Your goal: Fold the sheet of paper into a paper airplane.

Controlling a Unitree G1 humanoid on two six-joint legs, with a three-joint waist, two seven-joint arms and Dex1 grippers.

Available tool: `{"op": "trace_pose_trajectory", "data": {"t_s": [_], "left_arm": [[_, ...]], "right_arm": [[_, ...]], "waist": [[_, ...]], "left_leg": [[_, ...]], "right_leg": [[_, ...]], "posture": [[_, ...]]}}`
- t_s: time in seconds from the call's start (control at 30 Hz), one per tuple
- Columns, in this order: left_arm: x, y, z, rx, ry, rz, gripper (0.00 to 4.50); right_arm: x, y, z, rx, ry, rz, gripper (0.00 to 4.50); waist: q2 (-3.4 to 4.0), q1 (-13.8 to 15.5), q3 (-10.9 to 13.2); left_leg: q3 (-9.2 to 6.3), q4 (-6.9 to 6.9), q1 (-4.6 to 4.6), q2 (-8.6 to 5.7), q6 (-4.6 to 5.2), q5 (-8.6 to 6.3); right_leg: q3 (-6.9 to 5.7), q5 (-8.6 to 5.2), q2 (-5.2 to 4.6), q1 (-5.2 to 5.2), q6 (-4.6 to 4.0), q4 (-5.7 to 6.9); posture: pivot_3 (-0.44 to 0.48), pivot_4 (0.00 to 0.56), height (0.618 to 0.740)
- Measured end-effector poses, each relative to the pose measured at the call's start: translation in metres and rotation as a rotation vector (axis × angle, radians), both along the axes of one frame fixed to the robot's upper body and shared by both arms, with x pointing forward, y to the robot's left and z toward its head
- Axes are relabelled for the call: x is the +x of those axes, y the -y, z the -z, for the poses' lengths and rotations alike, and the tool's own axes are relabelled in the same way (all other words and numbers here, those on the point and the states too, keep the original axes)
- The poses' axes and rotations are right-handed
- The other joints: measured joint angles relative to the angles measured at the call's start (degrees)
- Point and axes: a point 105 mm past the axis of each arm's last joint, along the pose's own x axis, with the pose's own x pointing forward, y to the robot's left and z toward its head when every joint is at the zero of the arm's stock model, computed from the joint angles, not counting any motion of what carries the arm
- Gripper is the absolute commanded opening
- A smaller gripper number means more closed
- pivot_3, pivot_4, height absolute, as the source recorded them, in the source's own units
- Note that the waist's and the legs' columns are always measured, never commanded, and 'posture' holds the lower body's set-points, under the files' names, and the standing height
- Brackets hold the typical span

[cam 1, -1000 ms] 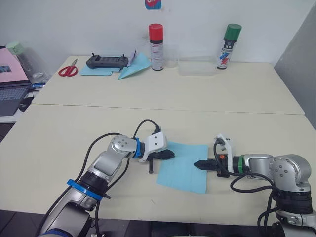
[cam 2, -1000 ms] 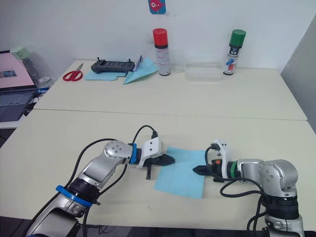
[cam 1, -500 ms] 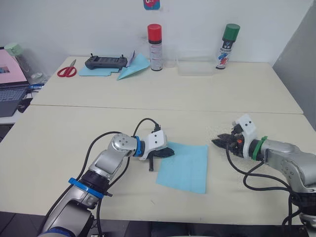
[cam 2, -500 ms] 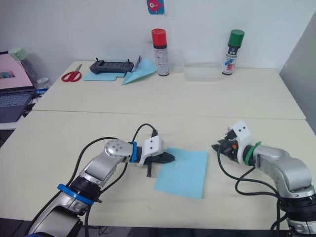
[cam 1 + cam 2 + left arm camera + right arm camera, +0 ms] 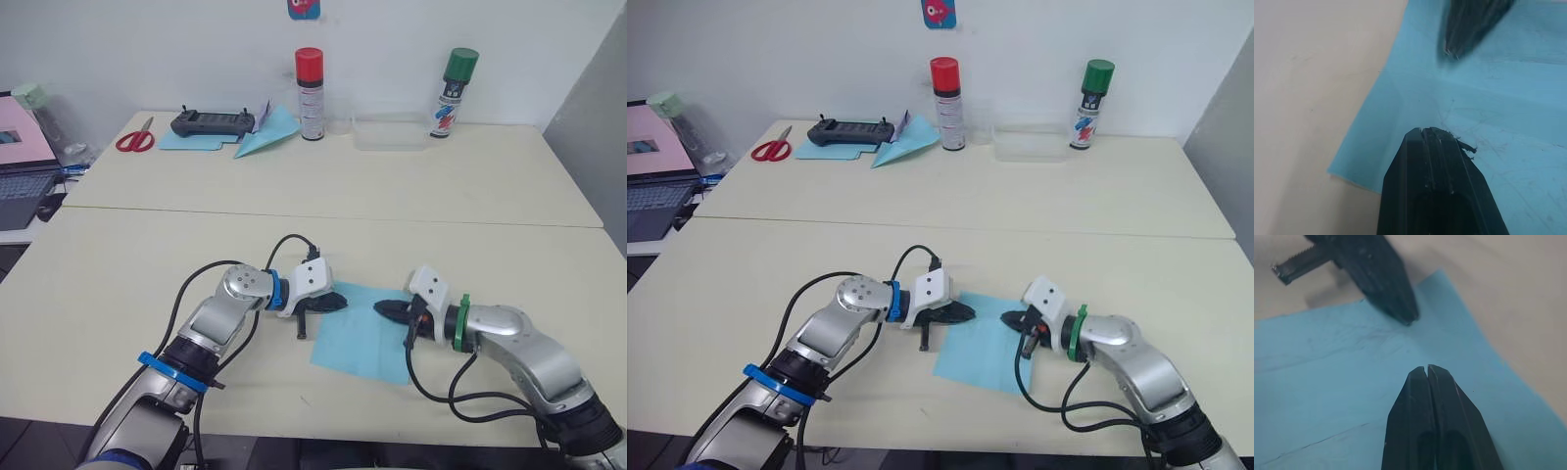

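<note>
Back over the sheet of paper (image 5: pixel 364 331) swung the right gripper (image 5: pixel 384 308), fingers together, from frame right. Left gripper (image 5: pixel 337 301), also closed, pinned the sheet's upper-left corner at lower centre. Right wrist view: both tips nearly met above the blue sheet.

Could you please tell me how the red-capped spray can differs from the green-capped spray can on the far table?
The red-capped spray can stands beside the folded light-blue paper dart; the green-capped spray can stands to the robot's right of the clear plastic box. Their caps differ in colour. Both stand upright near the wall.
</note>
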Motion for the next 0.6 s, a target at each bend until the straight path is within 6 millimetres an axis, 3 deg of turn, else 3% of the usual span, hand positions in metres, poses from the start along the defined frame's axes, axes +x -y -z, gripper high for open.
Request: {"op": "trace_pose_trajectory", "data": {"t_s": [0.23, 0.43, 0.6], "left_arm": [[-0.007, 0.004, 0.000, -0.042, -0.050, -0.047, 0.00], [-0.025, 0.022, 0.005, -0.078, -0.110, -0.020, 0.00], [-0.028, 0.022, 0.008, -0.066, -0.081, -0.016, 0.00]], "right_arm": [[-0.002, 0.003, 0.005, -0.054, 0.050, -0.044, 0.06], [0.001, 0.004, 0.007, -0.062, 0.075, -0.056, 0.06], [0.002, 0.004, 0.008, -0.062, 0.080, -0.056, 0.06]], "waist": [[0.00, 0.0, 0.0], [-0.03, 0.1, 0.0], [-0.04, 0.1, 0.0]], "left_leg": [[-0.02, 0.00, 0.00, 0.00, 0.00, 0.00], [-0.02, 0.00, 0.03, 0.00, 0.00, 0.00], [-0.01, 0.00, 0.11, 0.00, 0.00, 0.00]], "right_leg": [[-0.02, 0.00, 0.00, 0.02, 0.00, -0.02], [-0.01, 0.00, 0.00, 0.04, 0.00, 0.00], [0.00, 0.00, 0.00, 0.11, 0.00, 0.00]], "posture": [[0.000, 0.150, 0.740], [0.000, 0.150, 0.740], [0.000, 0.150, 0.740]]}}
